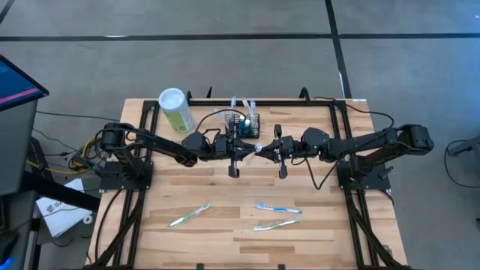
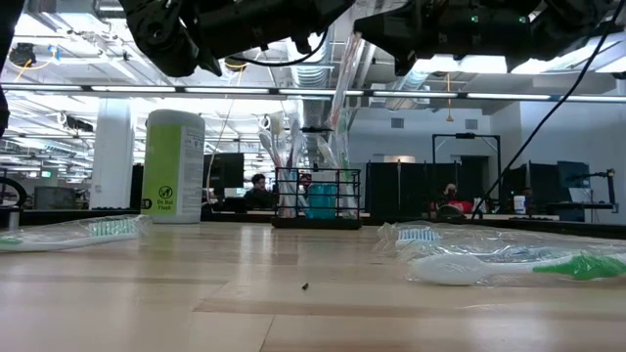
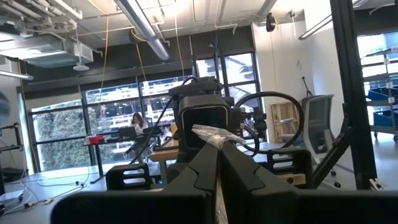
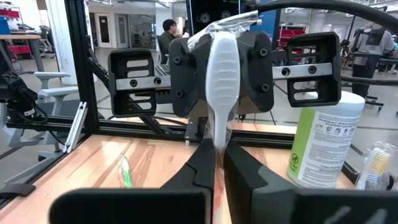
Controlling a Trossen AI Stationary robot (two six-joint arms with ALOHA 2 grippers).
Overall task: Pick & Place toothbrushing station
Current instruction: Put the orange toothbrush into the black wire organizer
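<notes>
While both arms meet over the middle of the table, the left gripper (image 1: pixel 251 148) and the right gripper (image 1: pixel 264 148) each close on one wrapped toothbrush (image 4: pixel 221 74), held upright between them. The toothbrushing station (image 1: pixel 247 123) stands just behind the grippers, near the table's (image 1: pixel 225 225) far edge, beside the pale-green canister (image 1: pixel 176 109). Its long side runs left to right, open top upward.

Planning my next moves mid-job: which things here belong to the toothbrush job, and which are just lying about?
Job: wire-mesh basket; wrapped toothbrush, gripped by both left gripper and right gripper; probably the three loose toothbrushes on the table.
Lying about: pale-green cylinder beside the basket.
</notes>
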